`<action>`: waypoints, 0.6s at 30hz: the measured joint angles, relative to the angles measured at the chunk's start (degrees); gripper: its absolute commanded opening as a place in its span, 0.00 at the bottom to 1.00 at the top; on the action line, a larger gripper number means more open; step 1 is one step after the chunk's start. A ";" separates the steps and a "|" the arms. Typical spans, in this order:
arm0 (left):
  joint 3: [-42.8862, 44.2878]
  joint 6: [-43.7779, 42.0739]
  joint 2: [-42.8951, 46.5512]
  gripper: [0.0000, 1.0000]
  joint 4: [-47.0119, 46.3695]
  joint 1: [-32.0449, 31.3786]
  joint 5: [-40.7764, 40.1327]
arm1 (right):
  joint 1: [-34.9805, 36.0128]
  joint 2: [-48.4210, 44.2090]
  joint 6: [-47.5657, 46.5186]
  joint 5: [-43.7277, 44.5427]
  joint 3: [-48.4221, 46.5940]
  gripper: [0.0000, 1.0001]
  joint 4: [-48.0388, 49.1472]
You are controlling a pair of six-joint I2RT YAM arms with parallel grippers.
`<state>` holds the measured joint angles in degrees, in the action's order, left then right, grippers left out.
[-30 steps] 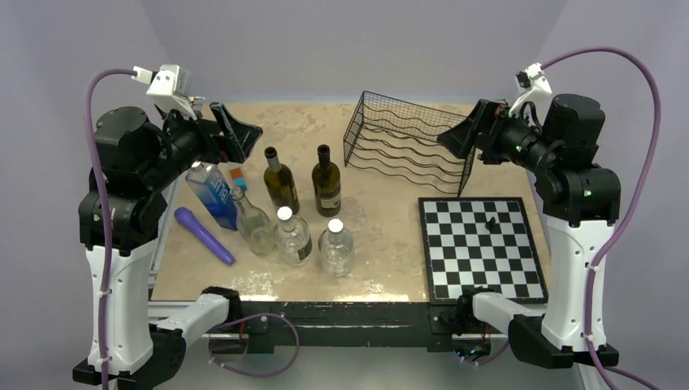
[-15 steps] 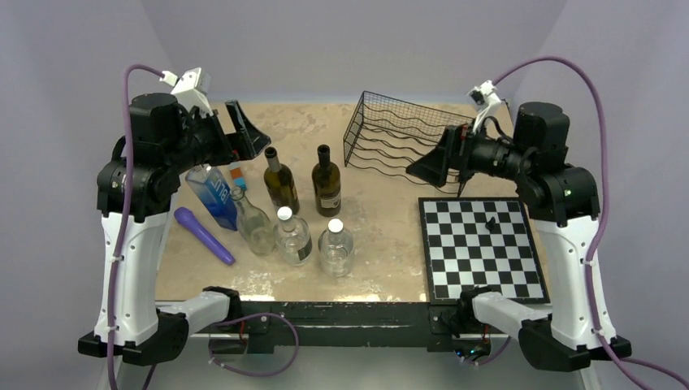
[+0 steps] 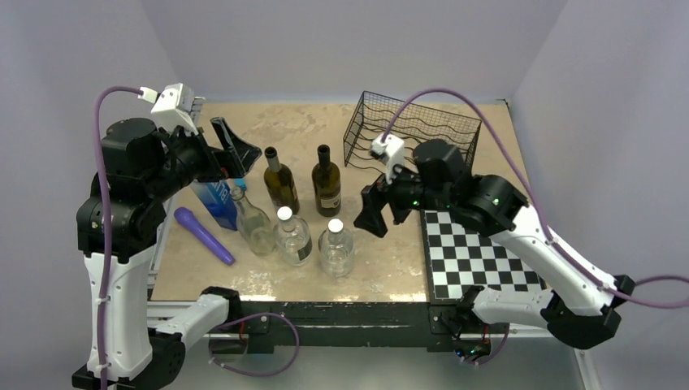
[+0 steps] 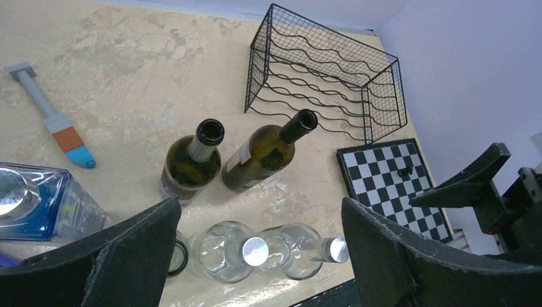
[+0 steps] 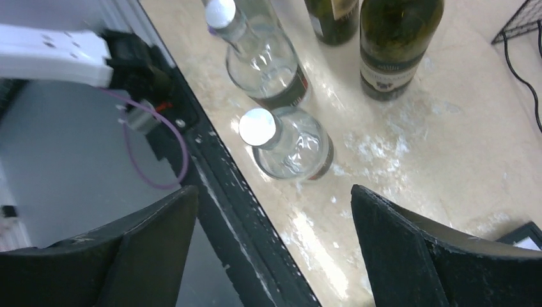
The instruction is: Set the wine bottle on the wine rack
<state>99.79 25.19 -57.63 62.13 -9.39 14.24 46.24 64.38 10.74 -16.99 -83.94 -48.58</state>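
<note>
- Wine bottle [image 3: 327,185], dark green glass, unmoved: upright, left of black wire wine rack [image 3: 410,138].
- Right gripper [image 3: 372,218], jaws apart, has swung from rack to near it.
- Left gripper [image 3: 231,146] spread wide, empty.

Wine rack [image 3: 376,130] [image 4: 319,77]: black wire, basket-like, with wavy tiered rows and mesh end panels.
Rack pose: stands on its base, top open, set slightly askew to the counter [image 3: 292,130] edge.
Rack place: far right part of the counter, just behind the chessboard [image 3: 479,252].
Banded wine bottle [image 3: 280,184] [image 4: 190,163]: dark green glass, pale band on the neck, mouth uncorked, upright.
Plain-necked wine bottle [image 3: 327,184] [image 4: 265,153] [image 5: 397,45]: dark olive glass, paper label low on the body, mouth uncorked, upright.
Bottles' place: mid-counter, side by side but apart, left of the rack and not touching it.
</note>
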 measured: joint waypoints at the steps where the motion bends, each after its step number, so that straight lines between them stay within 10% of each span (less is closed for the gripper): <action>1: -0.07 -0.57 0.11 0.99 -0.15 0.00 0.02 | 2.25 0.87 -0.46 2.60 -0.04 0.91 -0.57; 18: -1.29 -2.95 2.34 0.99 -1.68 0.00 0.55 | 17.99 19.47 -1.40 21.03 -5.88 0.80 -7.08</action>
<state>98.50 22.24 -55.29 60.45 -9.39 14.79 64.23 83.85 9.34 4.03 -89.82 -55.66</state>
